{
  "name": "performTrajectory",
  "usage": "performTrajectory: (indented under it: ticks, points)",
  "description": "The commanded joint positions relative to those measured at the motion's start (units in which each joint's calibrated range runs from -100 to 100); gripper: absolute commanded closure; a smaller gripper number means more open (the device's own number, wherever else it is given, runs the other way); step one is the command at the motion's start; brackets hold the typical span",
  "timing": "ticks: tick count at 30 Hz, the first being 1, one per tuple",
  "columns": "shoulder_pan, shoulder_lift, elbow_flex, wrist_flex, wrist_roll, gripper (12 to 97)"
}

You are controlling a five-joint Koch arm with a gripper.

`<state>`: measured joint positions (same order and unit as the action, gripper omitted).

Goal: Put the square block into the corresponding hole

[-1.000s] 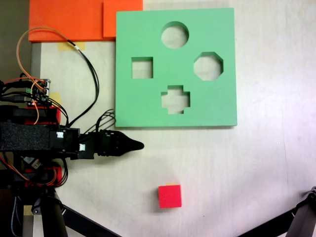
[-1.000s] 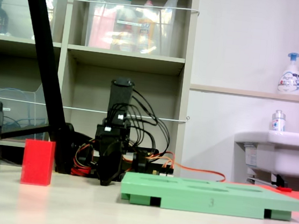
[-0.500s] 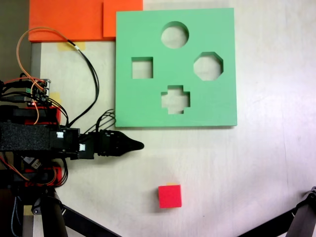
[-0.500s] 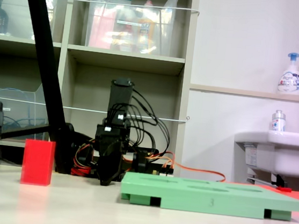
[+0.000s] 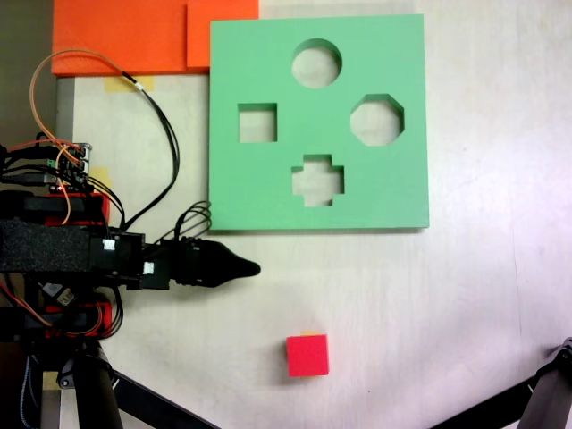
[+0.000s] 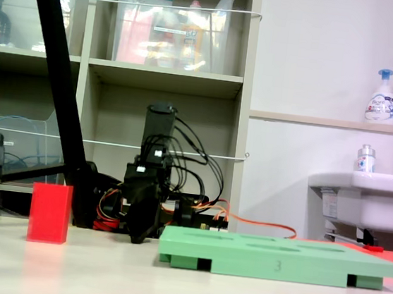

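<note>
The red square block (image 5: 307, 356) rests on the pale table, well apart from the board, and stands at the left of the other fixed view (image 6: 50, 213). The green foam board (image 5: 268, 192) lies flat, its small square cutout (image 5: 257, 123) near its left side, empty. My gripper (image 5: 252, 266) points right, low over the table just below the board's lower left corner, its jaws part open with nothing in them. From the front the gripper (image 6: 139, 238) hangs tip-down beside the board's left end (image 6: 192, 249).
The board also has a round cutout (image 5: 316, 63), an octagonal one (image 5: 376, 120) and a cross-shaped one (image 5: 317, 180). Orange foam slabs (image 5: 125, 36) lie at the top left. Black cables (image 5: 168, 143) loop beside the arm. Dark tripod legs (image 5: 509, 407) cross the lower corners.
The gripper has hardly moved. Block and board have stayed where they were.
</note>
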<state>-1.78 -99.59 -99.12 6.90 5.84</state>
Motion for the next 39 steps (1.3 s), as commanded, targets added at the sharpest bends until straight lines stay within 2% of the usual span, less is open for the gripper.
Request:
performTrajectory:
  ticks: [1, 5, 8, 14, 20, 23, 25, 29, 33, 35, 39]
  points:
    - [-2.83, -0.41, -0.88, -4.54, 10.70, 58.9]
    - [-5.27, -0.41, -0.88, 0.75, 20.22, 59.6]
    - [-8.84, -0.41, -0.88, -3.77, 24.52, 63.2]
    - [-11.62, -0.41, 18.46, -49.22, 28.96, 65.8]
    - [-12.55, -0.41, 36.81, -73.01, 29.06, 65.8]
    - [-13.63, -0.41, 44.68, -76.86, 29.01, 65.6]
    - [-13.63, 2.24, 54.75, -83.98, 28.96, 58.3]
    - [-13.43, 26.68, 76.88, -100.35, 28.91, 41.7]
    - [-13.24, 38.28, 89.35, -101.22, 28.13, 40.1]
    - [-13.24, 44.84, 94.73, -101.51, 27.79, 36.3]
    - [-12.84, 57.83, 103.60, -101.89, 27.50, 35.8]
